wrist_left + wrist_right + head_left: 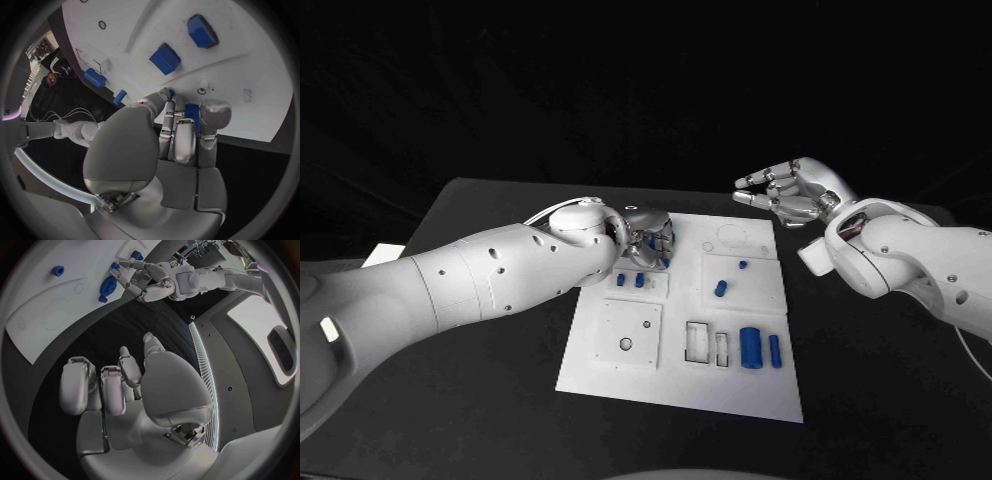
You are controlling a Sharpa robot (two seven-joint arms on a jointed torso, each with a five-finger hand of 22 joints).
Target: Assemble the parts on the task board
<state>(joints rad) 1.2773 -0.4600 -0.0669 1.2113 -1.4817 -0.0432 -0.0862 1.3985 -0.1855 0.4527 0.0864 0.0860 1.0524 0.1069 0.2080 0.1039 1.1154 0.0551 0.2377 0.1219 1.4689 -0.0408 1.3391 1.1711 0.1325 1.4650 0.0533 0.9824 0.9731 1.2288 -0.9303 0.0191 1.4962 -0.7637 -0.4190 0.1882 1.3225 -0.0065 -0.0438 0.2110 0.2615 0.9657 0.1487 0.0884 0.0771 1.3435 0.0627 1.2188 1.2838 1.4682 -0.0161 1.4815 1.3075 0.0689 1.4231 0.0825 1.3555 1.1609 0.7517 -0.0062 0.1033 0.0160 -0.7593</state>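
Head view puts your left hand [643,238] over the board [625,375] at about its 11 o'clock corner, fingers pointing down among the blue parts there. Your left wrist view shows why: the fingers [181,137] are curled in around a blue part [192,117], pinched against the thumb, so you are holding it just above the white surface, probably to seat it. Two flat blue blocks [165,58] lie beyond the fingertips, apart from them.

Your right hand [792,192] hangs off the board at about 1 o'clock, over bare black table [488,215], near the board's corner but not touching it. Its fingers are loosely bent and apart with nothing in them, as your right wrist view confirms [119,385]; you seem to be keeping it clear while the left works.

Toward 5 o'clock on the board two long blue cylinders [751,347] lie side by side next to open slots, so plenty of assembly looks left. I cannot tell which socket your held part is meant for.
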